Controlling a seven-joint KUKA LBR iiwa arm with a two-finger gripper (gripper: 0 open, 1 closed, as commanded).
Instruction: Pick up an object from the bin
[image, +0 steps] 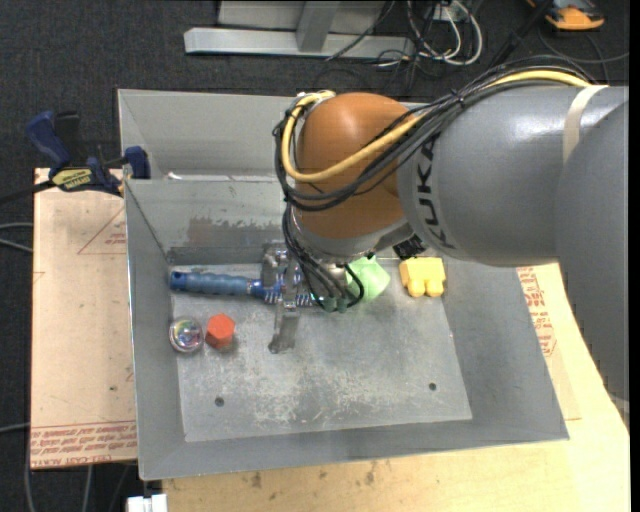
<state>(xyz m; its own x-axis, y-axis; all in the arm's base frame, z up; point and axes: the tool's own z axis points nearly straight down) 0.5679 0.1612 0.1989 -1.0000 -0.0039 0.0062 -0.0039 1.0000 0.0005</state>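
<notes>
My gripper (283, 335) hangs low over the bin floor, left of the middle, under the arm's orange cover. A blue-handled tool (212, 282) lies flat just to its left, and its right end reaches up to the gripper's metal body. Whether they touch cannot be made out. A small red block (220, 331) sits on the floor left of the gripper tip, with a clear shiny ball (185, 335) beside it. A light green object (371, 279) lies right of the gripper, partly hidden by the wrist and its cables.
A yellow block (422, 277) lies to the right of the green object. The arm's bulk covers the bin's back right part. The front half of the floor is bare scratched metal.
</notes>
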